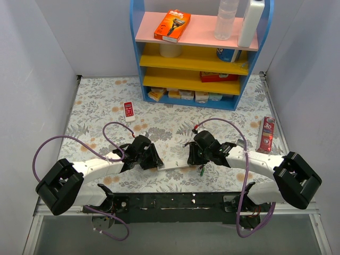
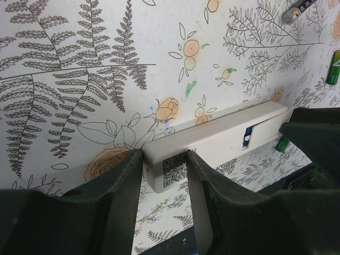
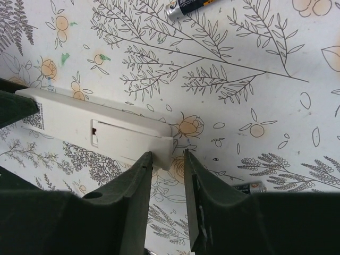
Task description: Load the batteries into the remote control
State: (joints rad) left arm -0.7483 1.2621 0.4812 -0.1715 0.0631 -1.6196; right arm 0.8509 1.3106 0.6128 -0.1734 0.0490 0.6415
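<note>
The remote control lies back up on the flowered table between both arms; it is white, with a QR label near one end. My left gripper is partly open around that labelled end, a finger at each side. At the other end the battery cover is slid partly out. My right gripper stands open around the cover's tip, with one finger at its corner and the other apart. Something blue shows in the slot. A dark battery and a green one lie loose nearby.
A blue shelf with boxes and bottles stands at the back. A short red-and-white remote lies far left of centre, and a red tube lies at the right. Purple cables arch over both arms. Another battery lies half hidden behind my right finger.
</note>
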